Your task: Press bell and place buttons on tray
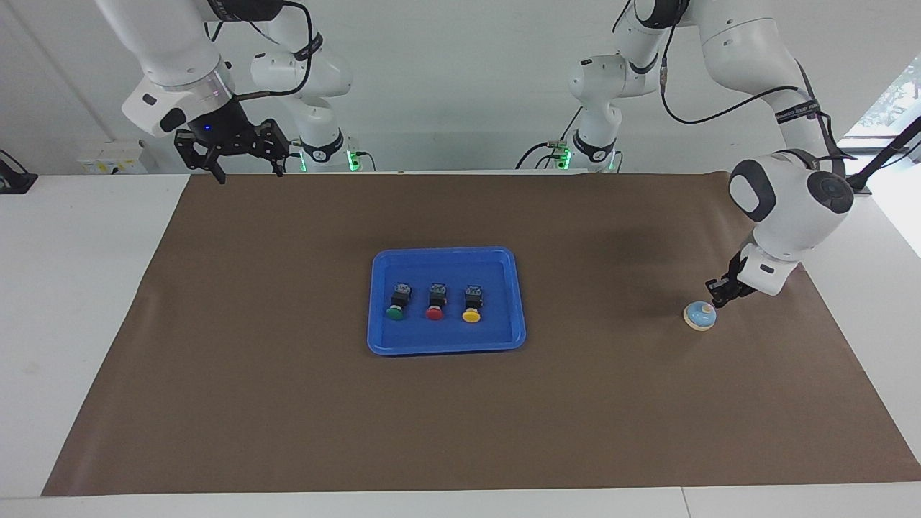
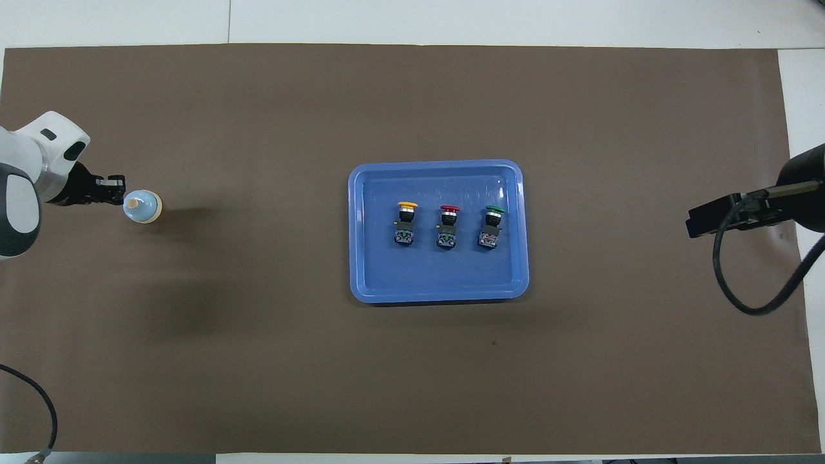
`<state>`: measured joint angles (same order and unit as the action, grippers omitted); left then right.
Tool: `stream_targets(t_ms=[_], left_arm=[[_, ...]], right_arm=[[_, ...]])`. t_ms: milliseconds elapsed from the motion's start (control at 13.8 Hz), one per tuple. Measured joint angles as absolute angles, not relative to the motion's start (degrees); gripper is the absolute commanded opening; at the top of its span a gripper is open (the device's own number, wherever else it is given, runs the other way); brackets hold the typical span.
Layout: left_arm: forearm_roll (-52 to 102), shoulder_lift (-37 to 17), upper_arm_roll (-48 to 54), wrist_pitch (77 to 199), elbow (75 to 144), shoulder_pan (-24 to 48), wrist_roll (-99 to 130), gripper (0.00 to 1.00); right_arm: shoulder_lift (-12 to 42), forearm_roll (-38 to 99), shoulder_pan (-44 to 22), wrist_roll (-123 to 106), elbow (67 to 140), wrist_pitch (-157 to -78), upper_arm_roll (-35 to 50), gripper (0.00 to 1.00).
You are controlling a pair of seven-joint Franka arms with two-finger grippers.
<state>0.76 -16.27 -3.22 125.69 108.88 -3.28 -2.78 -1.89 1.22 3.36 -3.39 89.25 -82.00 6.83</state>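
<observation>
Left gripper [image 1: 717, 301] pinched shut, tip right at the bell [image 1: 699, 316] (touching? can't tell) | right gripper [image 1: 245, 170] waits, jaws wide, over the mat's [image 1: 288, 403] edge | green button [image 1: 394, 313], red button [image 1: 434, 313], yellow button [image 1: 471, 316] sit in the blue tray [image 1: 446, 343], mid-table

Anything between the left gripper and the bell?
Nothing visible. The left gripper, shut, is right at the bell, its tip by the knob on the dome; whether it touches cannot be told. The tray with the three buttons lies well aside, mid-table.
</observation>
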Motion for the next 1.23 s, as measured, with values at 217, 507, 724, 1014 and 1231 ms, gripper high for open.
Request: stream_targets(t_ms=[217, 507, 724, 1014, 1231], left_arm=[[0.76, -16.81, -3.10, 128.94, 110.77, -3.27, -2.84, 0.00], [0.76, -16.70, -3.06, 123.95, 107.98, -3.27, -2.86, 0.48], [0.76, -14.90, -2.74, 110.83, 99.27, -2.48, -2.86, 1.00], [0.76, -6.11, -2.46, 96.30, 96.62, 1.03, -2.64, 1.00], [0.76, 0.71, -2.49, 88.49, 96.72, 1.58, -2.57, 1.00]], right_arm=[[-1.89, 1.22, 3.36, -3.39, 89.25, -82.00, 6.82, 1.00], [-1.89, 1.22, 3.37, -3.39, 89.25, -82.00, 6.82, 1.00], [-1.90, 1.22, 3.36, -3.38, 89.25, -82.00, 6.82, 1.00], [-1.91, 1.22, 3.36, -3.38, 89.25, -82.00, 6.82, 1.00], [-1.92, 1.36, 3.30, -3.38, 89.25, -81.99, 6.84, 1.00]])
